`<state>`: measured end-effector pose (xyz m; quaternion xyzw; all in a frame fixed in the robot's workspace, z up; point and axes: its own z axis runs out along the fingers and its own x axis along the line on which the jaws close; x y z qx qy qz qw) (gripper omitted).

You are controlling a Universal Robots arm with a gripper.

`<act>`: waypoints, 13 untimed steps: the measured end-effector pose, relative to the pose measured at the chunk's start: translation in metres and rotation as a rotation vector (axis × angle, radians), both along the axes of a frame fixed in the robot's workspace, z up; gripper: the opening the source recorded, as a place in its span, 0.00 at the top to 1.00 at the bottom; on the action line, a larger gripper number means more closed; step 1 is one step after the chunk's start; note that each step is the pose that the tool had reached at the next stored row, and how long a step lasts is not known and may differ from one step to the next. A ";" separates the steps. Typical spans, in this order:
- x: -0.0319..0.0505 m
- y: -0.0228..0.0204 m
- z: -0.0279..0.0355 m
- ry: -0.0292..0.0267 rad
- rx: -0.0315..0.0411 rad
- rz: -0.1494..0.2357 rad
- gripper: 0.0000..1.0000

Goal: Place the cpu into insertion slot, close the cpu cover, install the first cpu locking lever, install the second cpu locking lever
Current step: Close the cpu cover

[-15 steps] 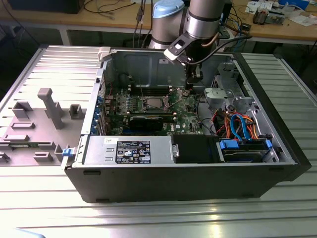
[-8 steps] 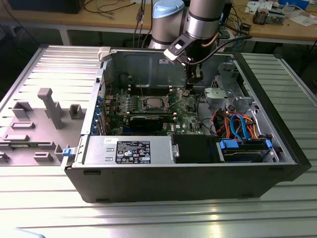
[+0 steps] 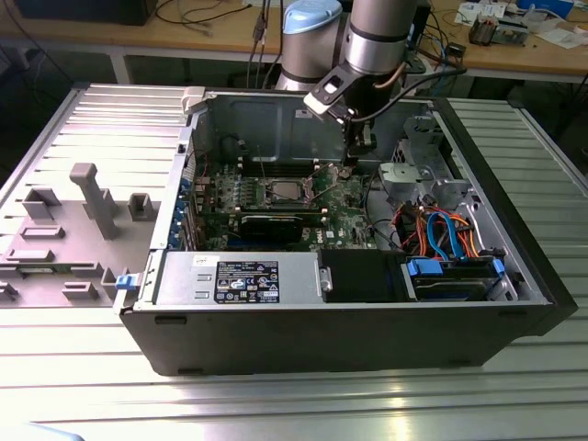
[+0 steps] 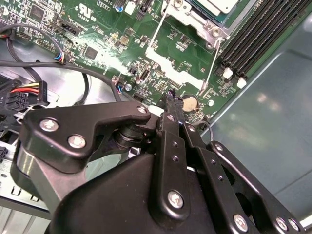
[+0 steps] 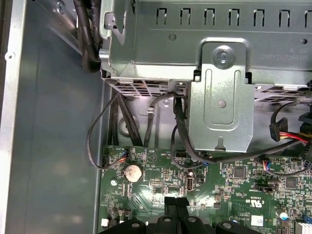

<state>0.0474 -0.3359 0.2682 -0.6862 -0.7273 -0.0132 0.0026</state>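
Note:
In the exterior view the cpu (image 3: 287, 191) lies with its silvery top up in the insertion slot (image 3: 267, 195) on the green board inside the open case. The cpu cover (image 4: 201, 23) stands open to the right of it. Two thin wire levers (image 4: 211, 66) run beside the socket, and in the exterior view they seem to stick up (image 3: 314, 174). My gripper (image 3: 353, 163) hangs just over the board on the exterior view's right of the socket. Its black fingers (image 4: 171, 113) are shut, tips together, next to a coin battery (image 4: 189, 102), with nothing seen between them.
A black graphics card (image 3: 271, 223) lies in front of the socket, memory slots (image 4: 258, 34) behind it. A metal drive cage (image 5: 222, 87) and bundled cables (image 3: 441, 230) fill the case's right side. A power supply (image 3: 239, 278) sits at the front. A grey fixture (image 3: 92, 197) stands left of the case.

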 end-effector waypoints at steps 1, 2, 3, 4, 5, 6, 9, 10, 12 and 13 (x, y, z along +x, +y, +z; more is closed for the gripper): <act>0.0000 0.0002 -0.0003 0.0000 0.0002 0.001 0.89; 0.0000 0.0003 -0.0011 -0.0001 0.0004 0.002 0.89; 0.0000 0.0004 -0.0031 -0.0001 0.0003 0.004 0.89; 0.0000 0.0004 -0.0059 0.0000 0.0001 0.007 0.89; 0.0000 0.0005 -0.0074 0.0000 0.0003 0.009 0.89; 0.0000 0.0005 -0.0089 0.0000 0.0002 0.010 0.89; 0.0000 0.0004 -0.0126 0.0089 0.0002 0.013 0.89; -0.0001 0.0004 -0.0146 0.0111 0.0003 0.013 0.89; -0.0001 0.0004 -0.0174 0.0120 0.0001 0.015 0.89; 0.0000 0.0005 -0.0191 0.0120 0.0003 0.017 0.89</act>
